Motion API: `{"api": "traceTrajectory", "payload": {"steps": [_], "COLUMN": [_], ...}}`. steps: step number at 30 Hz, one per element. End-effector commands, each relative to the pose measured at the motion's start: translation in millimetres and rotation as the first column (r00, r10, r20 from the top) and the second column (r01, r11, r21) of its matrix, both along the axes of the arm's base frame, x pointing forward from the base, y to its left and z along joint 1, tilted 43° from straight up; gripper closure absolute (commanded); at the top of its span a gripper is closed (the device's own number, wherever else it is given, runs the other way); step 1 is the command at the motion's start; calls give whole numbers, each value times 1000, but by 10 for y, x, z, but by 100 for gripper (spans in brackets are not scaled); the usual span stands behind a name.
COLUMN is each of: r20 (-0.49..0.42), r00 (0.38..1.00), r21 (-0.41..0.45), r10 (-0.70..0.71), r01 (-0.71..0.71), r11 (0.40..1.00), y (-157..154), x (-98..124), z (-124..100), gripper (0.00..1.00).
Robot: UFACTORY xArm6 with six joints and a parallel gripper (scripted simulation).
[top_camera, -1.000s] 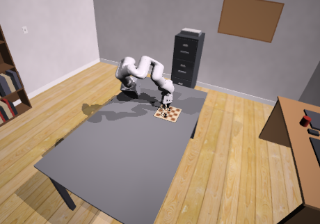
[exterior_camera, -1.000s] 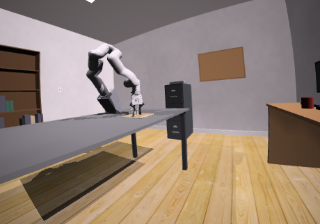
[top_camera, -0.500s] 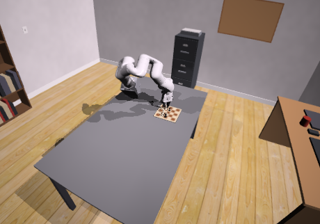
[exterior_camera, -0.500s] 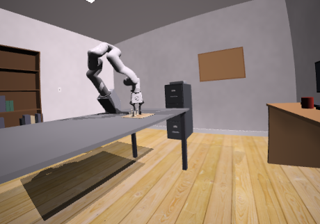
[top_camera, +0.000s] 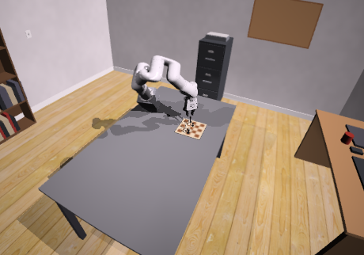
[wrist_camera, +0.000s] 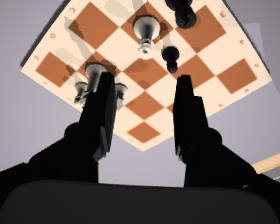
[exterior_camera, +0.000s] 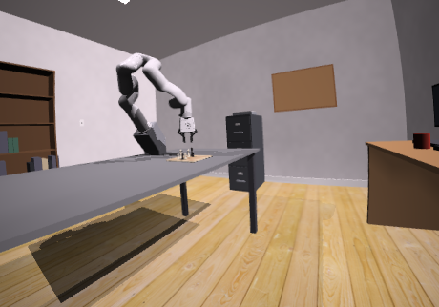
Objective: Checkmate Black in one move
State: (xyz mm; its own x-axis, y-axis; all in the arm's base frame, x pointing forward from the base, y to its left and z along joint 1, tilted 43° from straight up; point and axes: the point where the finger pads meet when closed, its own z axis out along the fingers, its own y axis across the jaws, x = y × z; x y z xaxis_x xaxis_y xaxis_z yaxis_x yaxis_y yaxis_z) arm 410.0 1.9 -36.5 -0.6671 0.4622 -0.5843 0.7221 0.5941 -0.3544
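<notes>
Black fingers of the gripper (wrist_camera: 145, 116) stand partly apart above the chessboard (wrist_camera: 206, 31) with nothing between them; only bare squares and part of a white piece standing on the board show in the gap, so the gripper holds no piece; from the exterior view the gripper (exterior_camera: 187, 136) hangs clear above the pieces, pointing down. Ahead of the fingertips in the wrist view a white piece (wrist_camera: 145, 31) with a rounded head stands upright on the board; just beside it, toward the right finger, a small black pawn (wrist_camera: 170, 56) stands on its own square; further off, near the board's far edge, a larger black piece (wrist_camera: 180, 3) stands upright. Another white piece (wrist_camera: 94, 75) sits close to the left finger, partly hidden behind it, so its kind cannot be told; the edge letters and digits are too blurred to name any squares. The board (top_camera: 191, 128) lies flat on the grey table (top_camera: 119, 177), near the edge closest to the arm's base (top_camera: 143, 100); the white arm (top_camera: 168, 70) bends up and over to reach it. Around the table: a dark filing cabinet (top_camera: 214, 66) against the wall, a cork board (top_camera: 285, 20) above, a bookshelf (top_camera: 20, 100) at the left, a wooden desk (top_camera: 336, 154) carrying a red cup (top_camera: 347, 138).
</notes>
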Motion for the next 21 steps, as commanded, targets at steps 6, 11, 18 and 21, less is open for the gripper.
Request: {"api": "traceTrajectory", "payload": {"steps": [6, 11, 18, 21], "r20": [0, 0, 0, 0], "r00": [1000, 1000, 1000, 1000], "r21": [-1, -1, -1, -1], "r10": [-1, -1, -1, -1], "r01": [1, 1, 1, 1], "r11": [1000, 1000, 1000, 1000], "y": [77, 77, 77, 77], "x": [-19, -19, -19, -19], "z": [97, 97, 97, 97], "gripper": [0, 0, 0, 0]}}
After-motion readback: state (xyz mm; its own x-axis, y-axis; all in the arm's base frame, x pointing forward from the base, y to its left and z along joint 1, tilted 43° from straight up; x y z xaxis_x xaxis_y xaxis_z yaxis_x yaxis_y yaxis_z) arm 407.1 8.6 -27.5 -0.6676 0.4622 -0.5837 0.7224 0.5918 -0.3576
